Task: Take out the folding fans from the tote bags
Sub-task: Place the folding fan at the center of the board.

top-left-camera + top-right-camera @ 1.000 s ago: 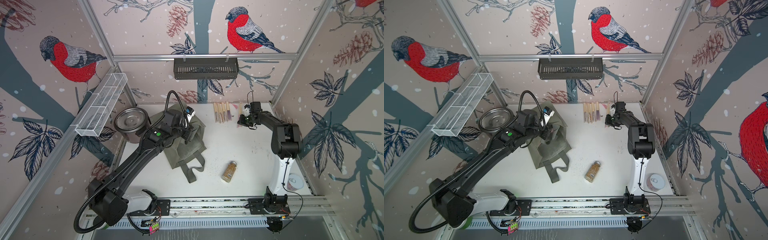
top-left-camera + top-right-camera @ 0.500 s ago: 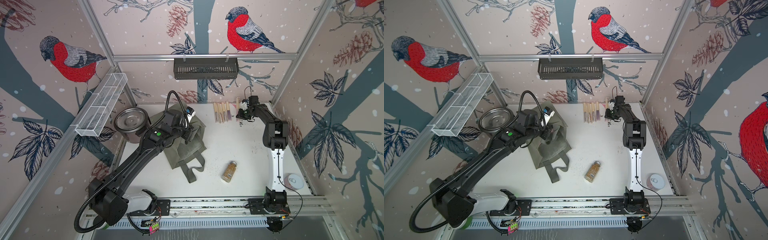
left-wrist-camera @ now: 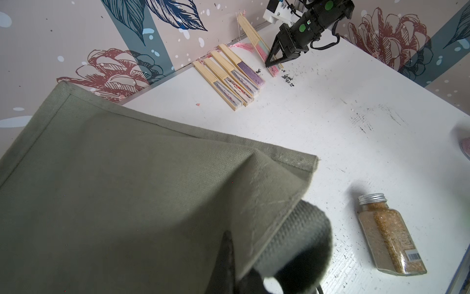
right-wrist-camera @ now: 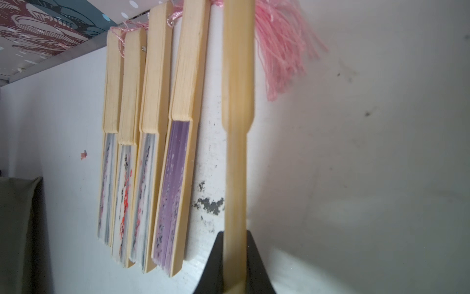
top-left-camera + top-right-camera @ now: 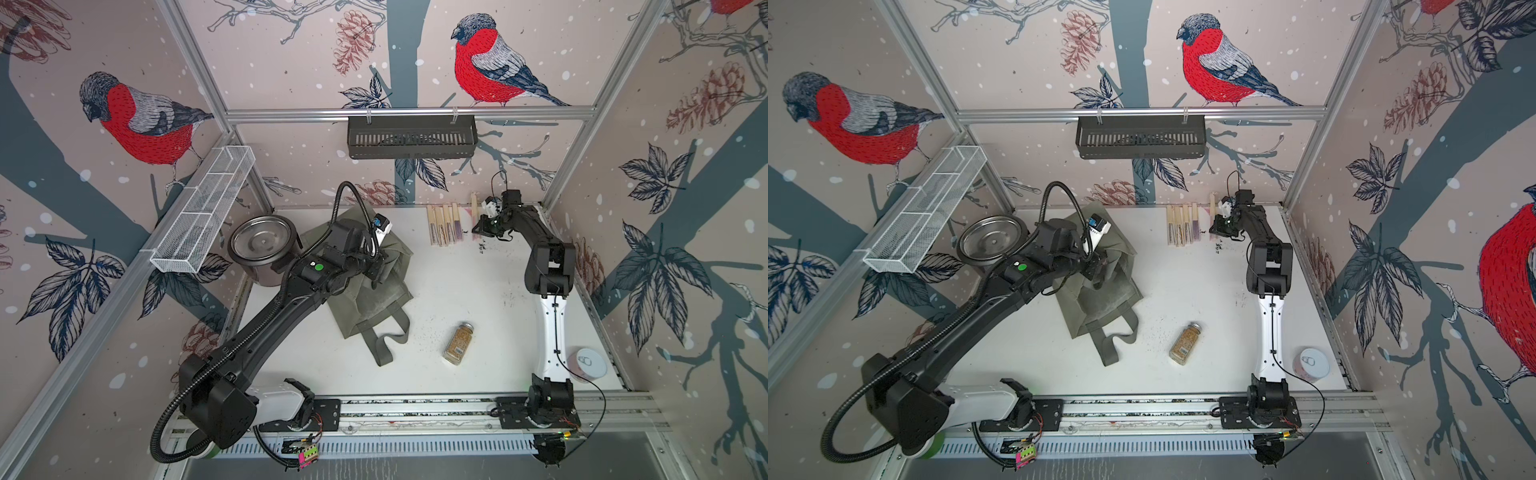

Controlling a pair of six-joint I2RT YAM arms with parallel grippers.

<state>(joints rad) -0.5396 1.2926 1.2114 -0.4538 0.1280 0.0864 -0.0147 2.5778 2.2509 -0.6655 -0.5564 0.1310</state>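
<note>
Folding fans point(image 5: 444, 226): four lie side by side in a row on the table point(image 5: 478, 291), just beside the R gripper point(image 3: 274, 62) on its bag-ward side. A fifth fan point(image 4: 235, 122) sits btwn the R jaws themselves, which are narrow and clamped on its leaf end, w/ the sticks and pink tassel point(image 4: 284, 51) reaching out beyond the fingertips; whether it rests on the table or hangs just above can't be told. L gripper point(image 3: 255, 254) is pinched fully shut on a fold at the rim of the tote bag point(image 3: 127, 191), cloth draping away from the jaws. The bag mouth is hidden, so no telling if more fans are inside. Each fan looks light & stiff lengthwise, but the bamboo guards are prob. slick and the folded leaf thin, easy to crush or tear. Best hold is likely across the two flat guard sticks, approx mid-length or nearer the rivet, so the pack can't splay; a leaf-tip grip like this one leaves a long lever, so it may pivot. The tassel could snag. The bag is soft & floppy, so a pinch on the hem or a strap suits it. Spice jar point(image 5: 458, 343) lies well clear of both jaws.
</note>
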